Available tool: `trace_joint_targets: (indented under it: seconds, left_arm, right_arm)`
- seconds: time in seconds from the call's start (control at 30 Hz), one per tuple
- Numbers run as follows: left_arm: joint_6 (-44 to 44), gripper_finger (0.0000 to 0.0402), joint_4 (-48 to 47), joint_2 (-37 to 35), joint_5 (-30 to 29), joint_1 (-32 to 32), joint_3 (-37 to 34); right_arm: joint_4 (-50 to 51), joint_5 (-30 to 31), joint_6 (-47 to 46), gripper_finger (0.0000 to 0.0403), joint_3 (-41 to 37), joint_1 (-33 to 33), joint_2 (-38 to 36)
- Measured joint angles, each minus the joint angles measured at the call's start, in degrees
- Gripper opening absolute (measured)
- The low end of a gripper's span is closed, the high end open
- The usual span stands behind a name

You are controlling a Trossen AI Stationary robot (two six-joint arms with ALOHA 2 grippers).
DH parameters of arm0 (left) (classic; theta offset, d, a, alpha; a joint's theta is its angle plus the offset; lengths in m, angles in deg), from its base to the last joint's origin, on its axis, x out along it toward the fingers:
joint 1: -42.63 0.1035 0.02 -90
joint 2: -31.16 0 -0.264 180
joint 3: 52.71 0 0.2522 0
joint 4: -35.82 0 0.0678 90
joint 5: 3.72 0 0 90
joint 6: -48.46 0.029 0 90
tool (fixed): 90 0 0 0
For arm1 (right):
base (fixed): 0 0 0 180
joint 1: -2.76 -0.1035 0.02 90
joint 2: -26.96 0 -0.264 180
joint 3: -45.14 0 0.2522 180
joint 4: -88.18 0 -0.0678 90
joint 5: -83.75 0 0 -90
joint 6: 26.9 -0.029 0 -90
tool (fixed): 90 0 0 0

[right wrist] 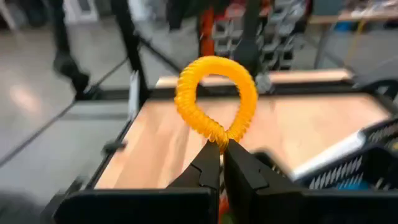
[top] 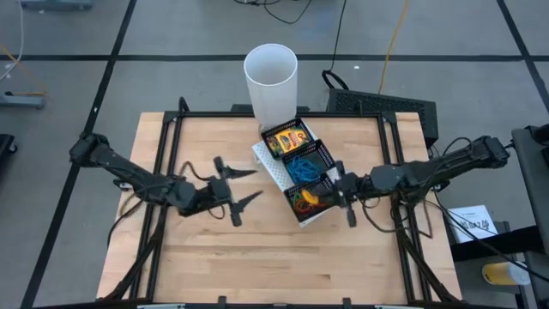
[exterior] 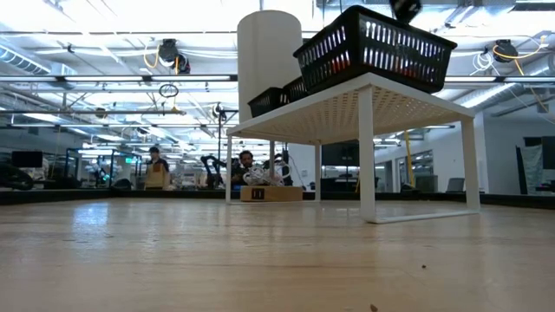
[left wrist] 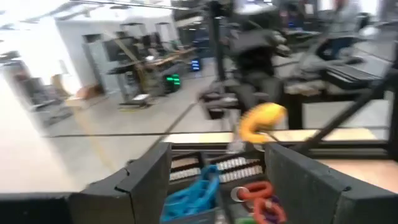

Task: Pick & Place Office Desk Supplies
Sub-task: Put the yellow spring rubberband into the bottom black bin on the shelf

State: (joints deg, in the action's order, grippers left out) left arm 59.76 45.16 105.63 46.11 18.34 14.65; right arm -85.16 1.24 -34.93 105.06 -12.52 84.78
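Orange coiled loop (right wrist: 214, 99), pinched at its lower edge by the right claw (right wrist: 222, 149), stands upright above the closed fingertips, its ring face-on to the right wrist camera; in the high view this loop shows as a yellow-orange arc at the right claw's fingertips, over the near end of the black mesh tray (top: 328, 155). The tray rests on a white perforated stand (exterior: 364, 104) on the wooden counter (top: 257, 257), its long axis running diagonally from the right claw toward the tall white cup (top: 271, 81). Just beside the claw lies a compartment of red and orange loops (top: 306, 197); beyond it blue loops (top: 300, 167); farthest, next to the cup, a yellow-and-green crayon box (top: 288, 140), how many boxes are stacked there cannot be told. In the low view the tray's contents are largely hidden behind its mesh wall, and only the tip of one arm is cut off at the upper edge. The left claw (top: 241, 196) hovers over bare counter, well apart from the tray, fingers spread wide and holding nothing. The left wrist view is blurred; blue and red loops show between its fingers (left wrist: 146, 180).
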Motion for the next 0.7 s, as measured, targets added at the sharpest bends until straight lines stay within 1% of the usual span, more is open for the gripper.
trace_joint_targets:
  seconds: [0.07, 0.13, 0.17, 0.27, 0.4, 0.5, 0.57, 0.7]
  left_arm:
    - [-1.0, 0.0269, -3.3, -2.2, -4.1, -0.9, 0.1]
    - [-4.3, 0.0269, -8.4, -4.0, -7.0, -1.5, 0.2]
    - [-6.6, 0.0269, -11.5, -5.0, -8.0, -1.8, 0.1]
    - [-15.6, 0.0269, -18.4, -8.1, -8.0, -2.0, 0.0]
    - [-26.4, 0.0269, -27.7, -10.9, -6.1, -1.8, 0.1]
    - [-32.5, 0.0269, -30.6, -11.4, -6.3, -1.3, 0.1]
    - [-33.9, 0.0269, -31.8, -11.3, -6.3, -1.1, 0.1]
    - [-33.3, 0.0269, -32.1, -11.3, -6.2, -1.1, 0.1]
  right_arm:
    - [5.0, -0.1, -0.6, 0.0, 0.3, -1.4, -1.8]
    - [11.9, -0.1, -1.8, 0.0, 1.4, -2.5, -3.1]
    - [15.3, 0.4, -2.2, 0.0, 2.1, -2.9, -3.5]
    - [22.6, 4.1, -3.6, 0.0, 2.5, -3.7, -4.2]
    - [24.2, 4.5, -3.9, 0.0002, 2.5, -3.5, -4.3]
    - [24.3, 4.5, -3.3, 0.0012, 2.5, -3.5, -4.3]
    - [24.3, 4.5, -3.1, 0.0022, 2.5, -3.5, -4.3]
    - [24.3, 4.5, -3.3, 0.0052, 2.5, -3.5, -4.3]
